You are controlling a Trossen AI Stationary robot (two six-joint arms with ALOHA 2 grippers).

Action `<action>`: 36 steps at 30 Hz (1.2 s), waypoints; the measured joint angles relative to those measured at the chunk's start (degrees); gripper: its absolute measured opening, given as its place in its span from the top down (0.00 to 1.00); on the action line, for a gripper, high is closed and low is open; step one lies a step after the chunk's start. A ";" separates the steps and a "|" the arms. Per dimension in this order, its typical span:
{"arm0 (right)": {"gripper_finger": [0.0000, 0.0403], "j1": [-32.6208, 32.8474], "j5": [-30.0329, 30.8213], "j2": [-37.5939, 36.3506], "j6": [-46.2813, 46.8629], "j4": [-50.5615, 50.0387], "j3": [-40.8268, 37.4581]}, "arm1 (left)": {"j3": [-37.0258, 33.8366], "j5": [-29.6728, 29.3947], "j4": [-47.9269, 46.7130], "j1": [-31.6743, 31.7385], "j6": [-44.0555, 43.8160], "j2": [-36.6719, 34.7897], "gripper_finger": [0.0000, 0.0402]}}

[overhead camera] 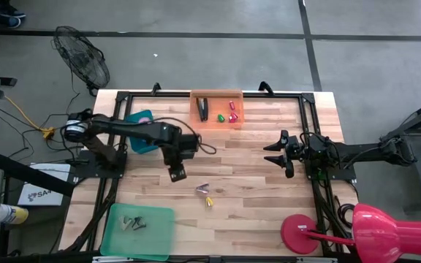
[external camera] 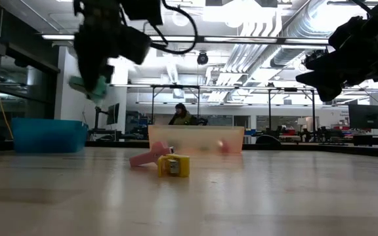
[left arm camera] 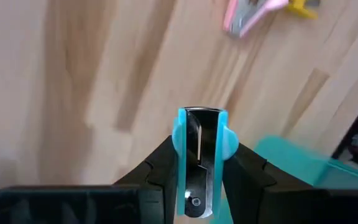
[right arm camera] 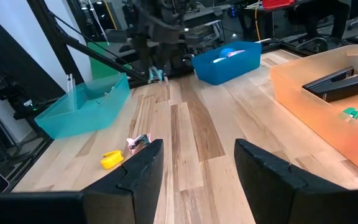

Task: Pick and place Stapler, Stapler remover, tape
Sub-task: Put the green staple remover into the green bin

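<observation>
left gripper (left arm camera: 199,186): you had it pinching a blue staple remover (left arm camera: 199,155) between both fingers, lifted
right gripper (right arm camera: 194,168): spread, nothing in it

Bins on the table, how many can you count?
3. An orange bin sits at the table's back edge, a blue bin on the left side, and a green tray at the front left corner. None looks hidden.

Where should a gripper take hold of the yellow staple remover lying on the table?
Probably from straight above, fingers closing across its narrow body. The yellow staple remover lies flat on bare table, close beside the pink one, so the side away from that looks freer.
</observation>
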 joint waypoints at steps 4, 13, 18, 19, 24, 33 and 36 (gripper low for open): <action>0.53 0.01 0.00 0.00 -0.02 0.00 0.00 | 0.00 -1.42 -4.14 -4.24 -9.85 -1.92 0.77; 0.53 0.01 0.00 0.00 -0.02 0.02 0.00 | 0.07 -4.96 -9.31 -16.92 -23.78 -5.02 0.77; 0.53 0.01 0.00 0.00 -0.01 0.00 0.00 | 0.07 -7.79 -9.75 -24.66 -31.24 -4.99 0.77; 0.53 0.00 0.00 0.00 -0.01 0.02 0.00 | 0.07 -8.97 -9.61 -25.99 -33.25 -4.99 0.77; 0.53 -0.01 0.00 0.00 0.00 0.02 0.00 | 0.07 -12.12 -9.59 -31.73 -41.93 -4.99 0.77; 0.53 0.01 -0.01 0.00 0.00 0.02 0.00 | 0.07 -12.92 -5.79 -39.70 -59.57 -2.94 0.77; 0.53 -0.01 0.00 0.00 -0.01 0.02 0.01 | 0.07 -13.40 -4.69 -41.47 -64.81 -1.45 0.77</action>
